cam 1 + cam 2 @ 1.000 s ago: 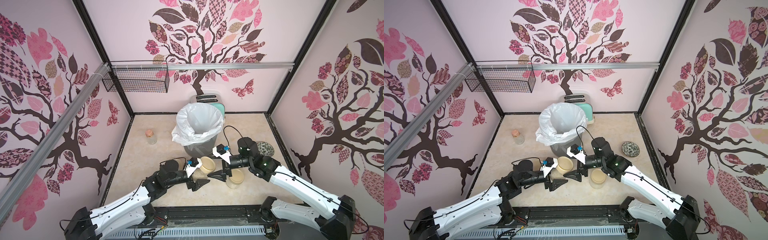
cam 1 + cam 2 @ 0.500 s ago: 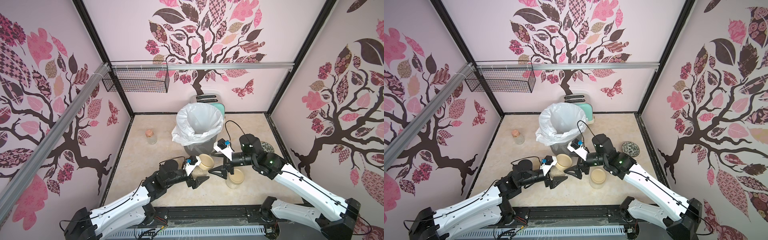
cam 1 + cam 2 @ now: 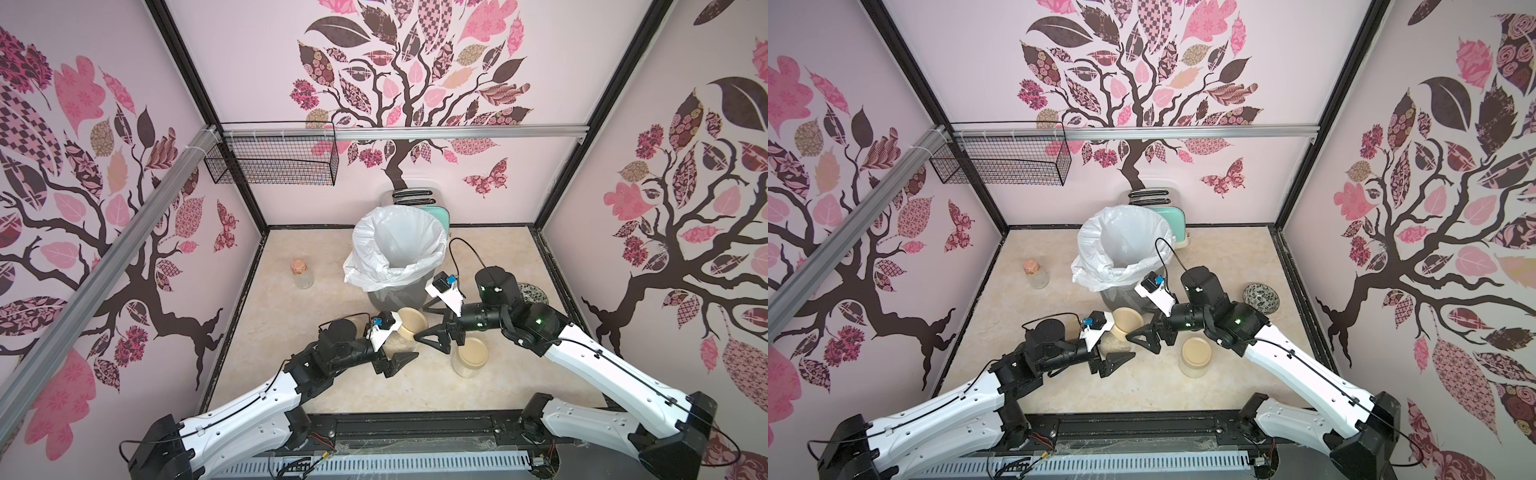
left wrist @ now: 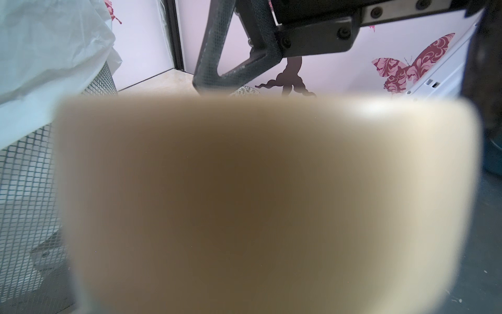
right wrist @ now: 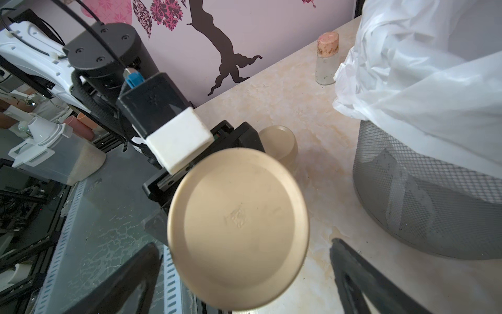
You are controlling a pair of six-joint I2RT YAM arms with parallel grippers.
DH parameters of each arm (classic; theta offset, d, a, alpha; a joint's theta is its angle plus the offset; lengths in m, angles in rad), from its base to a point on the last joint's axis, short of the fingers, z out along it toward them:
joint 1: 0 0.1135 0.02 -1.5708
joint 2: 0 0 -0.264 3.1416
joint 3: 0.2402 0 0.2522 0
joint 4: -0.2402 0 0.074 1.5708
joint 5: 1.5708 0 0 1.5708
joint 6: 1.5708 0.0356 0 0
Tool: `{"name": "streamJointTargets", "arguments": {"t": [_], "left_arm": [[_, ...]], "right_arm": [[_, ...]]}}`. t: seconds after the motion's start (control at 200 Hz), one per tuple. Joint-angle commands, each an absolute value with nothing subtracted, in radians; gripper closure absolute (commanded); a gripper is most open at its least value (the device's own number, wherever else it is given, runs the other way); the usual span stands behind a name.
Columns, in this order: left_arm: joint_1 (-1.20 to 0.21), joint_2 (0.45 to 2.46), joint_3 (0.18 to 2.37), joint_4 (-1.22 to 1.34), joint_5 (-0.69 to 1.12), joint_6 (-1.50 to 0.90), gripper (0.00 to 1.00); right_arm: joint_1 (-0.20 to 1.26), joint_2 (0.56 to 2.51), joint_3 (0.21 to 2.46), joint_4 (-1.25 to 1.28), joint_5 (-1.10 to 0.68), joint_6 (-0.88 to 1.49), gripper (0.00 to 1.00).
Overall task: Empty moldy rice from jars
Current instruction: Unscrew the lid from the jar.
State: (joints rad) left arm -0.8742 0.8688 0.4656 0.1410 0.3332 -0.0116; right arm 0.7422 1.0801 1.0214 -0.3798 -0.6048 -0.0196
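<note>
My L gripper (image 3: 400,343) squeezes one jar (image 3: 409,328) by its glass, tipped sideways near the bin (image 3: 382,297), so its lid (image 5: 239,228) faces my R gripper (image 3: 428,325). R jaws stand wide apart, touching nothing, prob. ready to twist it off. Rice (image 3: 1113,344) sits inside, lid on.

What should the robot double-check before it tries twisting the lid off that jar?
1. Clear glass jar gripped by the left end effector: ok, held tilted.
2. Its round beige lid faces the right end effector: ok.
3. Right end effector open: ok, a finger on either side of the lid.
4. Lid removed: not ok, it is on.
5. White-lined grey mesh bin close by, mouth open: ok.
6. Left grip firm enough to resist twisting: cannot tell.
</note>
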Motion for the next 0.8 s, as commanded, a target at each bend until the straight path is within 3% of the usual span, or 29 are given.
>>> {"name": "streamJointTargets", "arguments": {"t": [0.0,0.795], "left_arm": [[-0.870,0.865,0.509,0.263,0.332,-0.011,0.37],[-0.868,0.851,0.512,0.256,0.324,-0.014,0.38]], "right_arm": [[0.757,1.090,1.060,-0.359,-0.610,0.011,0.01],[0.758,1.066,0.996,-0.440,-0.401,-0.005,0.00]]}}
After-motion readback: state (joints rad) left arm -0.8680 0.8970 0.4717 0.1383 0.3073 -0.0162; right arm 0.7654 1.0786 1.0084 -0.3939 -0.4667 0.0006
